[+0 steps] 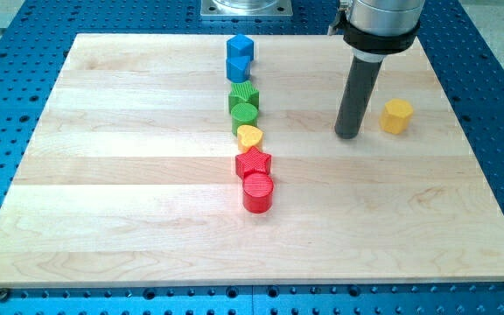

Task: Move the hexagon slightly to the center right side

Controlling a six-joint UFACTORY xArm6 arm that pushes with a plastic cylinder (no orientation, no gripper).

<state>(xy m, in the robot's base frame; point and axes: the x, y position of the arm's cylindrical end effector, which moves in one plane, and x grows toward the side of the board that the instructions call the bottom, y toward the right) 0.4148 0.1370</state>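
The arm's dark rod carried no fingers to part or close, and my tip [348,136] rested on the pale wooden counter [129,219] just beside the yellow plastic hexagon block [396,115], which lay toward the view's right of it, untouched.

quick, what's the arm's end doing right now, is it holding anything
No gripper here, just a rod. My tip holds nothing; it rests on the board to the view's left of the yellow hexagon, apart from it.
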